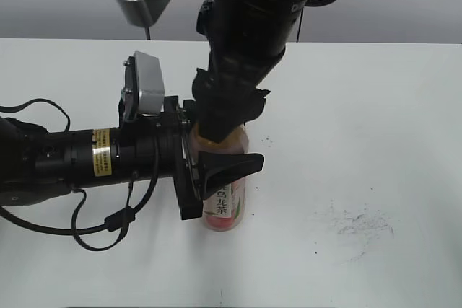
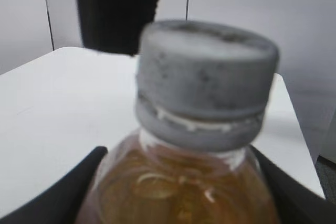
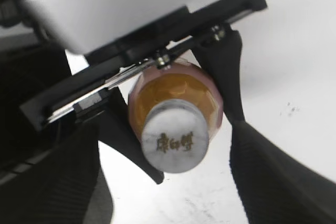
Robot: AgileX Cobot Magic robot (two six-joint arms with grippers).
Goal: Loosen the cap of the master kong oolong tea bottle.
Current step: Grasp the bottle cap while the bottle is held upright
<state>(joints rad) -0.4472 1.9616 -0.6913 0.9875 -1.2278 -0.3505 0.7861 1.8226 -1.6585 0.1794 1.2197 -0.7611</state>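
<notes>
A: Where is the bottle [image 1: 225, 203] standing?

B: It is standing upright on the white table [image 1: 375, 106], near the middle. The left gripper [image 1: 216, 171] is reaching in from the side and clamping the bottle's shoulder, fingers [image 2: 58, 192] pressing on both flanks just under the neck.

A: And the right gripper [image 3: 173, 182]?

B: It is hanging above the cap [image 3: 175, 142], fingers [image 3: 278, 177] spread wide on either side and gripping nothing. The cap is sitting in the gap, touching neither finger as far as I can judge.

A: So what is the step asking for?

B: I'd say it is asking for a straight drop until the pads are level with the ribbed rim, then a firm squeeze before any twist. The cap is looking slightly off-centre toward the right finger, so re-centring first should be helping. The left hold should be staying tight, or the bottle will be spinning along.

A: Anything unclear?

B: In the outside view the right arm is covering the cap entirely. The left wrist view is blurring the cap, and the label is showing only partly.
</notes>
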